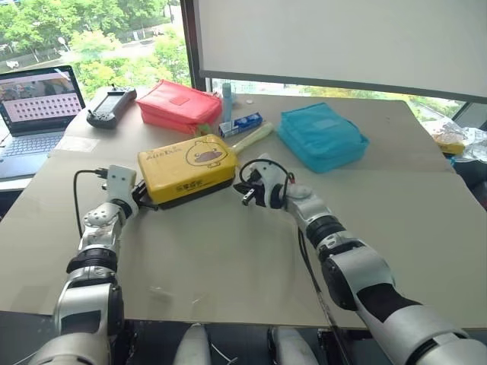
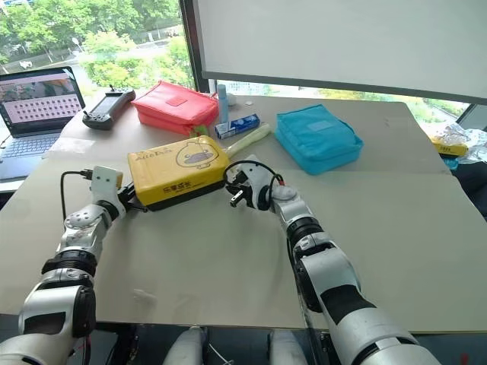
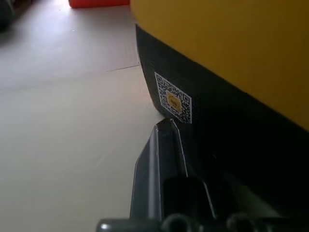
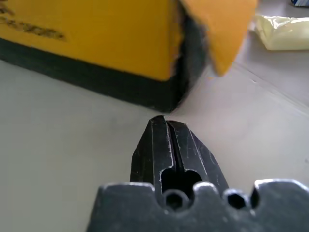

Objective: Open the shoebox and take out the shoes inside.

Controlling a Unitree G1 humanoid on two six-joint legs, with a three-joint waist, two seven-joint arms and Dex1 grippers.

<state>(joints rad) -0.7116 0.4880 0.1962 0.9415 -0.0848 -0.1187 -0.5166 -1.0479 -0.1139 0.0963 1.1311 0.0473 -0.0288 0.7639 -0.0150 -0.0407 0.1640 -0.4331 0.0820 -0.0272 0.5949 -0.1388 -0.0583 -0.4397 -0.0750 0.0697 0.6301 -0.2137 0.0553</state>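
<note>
You are looking down at a beige table [image 1: 228, 266] where the shoebox [image 1: 186, 169], yellow duck-face lid above a black base, sits near the middle with its lid down; the shoes cannot be seen, so presumably they are inside. Your left gripper [image 1: 139, 195] is at the box's left end, fingers pressed together with nothing between them, the tip right against the black base beside a QR sticker [image 3: 173, 98]. Your right gripper [image 2: 237, 190] is just off the box's right front corner, also clenched on nothing, and the right wrist view shows a yellow side flap [image 4: 222, 29] of the lid sticking out above its tip. The risk, as I judge it, is that closed fingertips pushing at both ends will slide or twist the light box instead of lifting the lid, possibly nudging it back toward the pale green packet [image 1: 253, 137], the small blue-and-white carton [image 1: 240, 125] or the turquoise pouch [image 1: 321, 137]. A tip catching the loose flap could bend or tear it.
</note>
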